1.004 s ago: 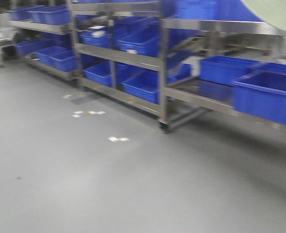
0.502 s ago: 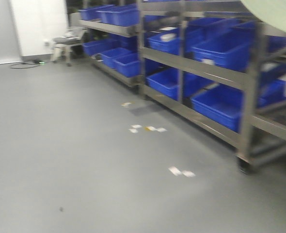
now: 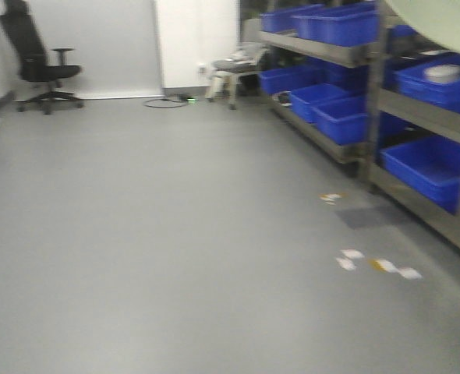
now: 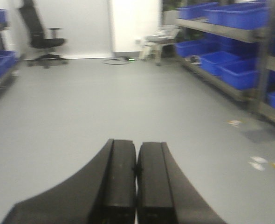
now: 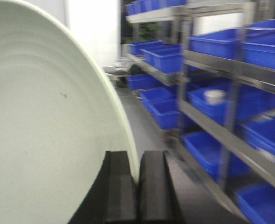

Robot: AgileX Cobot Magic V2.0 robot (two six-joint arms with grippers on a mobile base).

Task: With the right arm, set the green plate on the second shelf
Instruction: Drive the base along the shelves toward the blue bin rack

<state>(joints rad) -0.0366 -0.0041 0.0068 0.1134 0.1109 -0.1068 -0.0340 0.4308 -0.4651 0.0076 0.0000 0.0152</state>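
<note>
Pale mint-green round matte plate [image 5: 44, 130] stands on edge, its rim pinched between the black fingers of the right gripper [image 5: 137, 184], left of the grey steel shelf rack [image 5: 212, 60] carrying blue plastic bins [image 5: 158, 58]. We note the left gripper [image 4: 136, 182] pressed together, empty, over grey floor [image 4: 128, 102], well apart from that rack.

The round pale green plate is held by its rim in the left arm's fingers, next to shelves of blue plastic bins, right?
Wrong arm: the right arm's black fingers pinch the rim of the round pale green plate, as the right wrist view shows.
</note>
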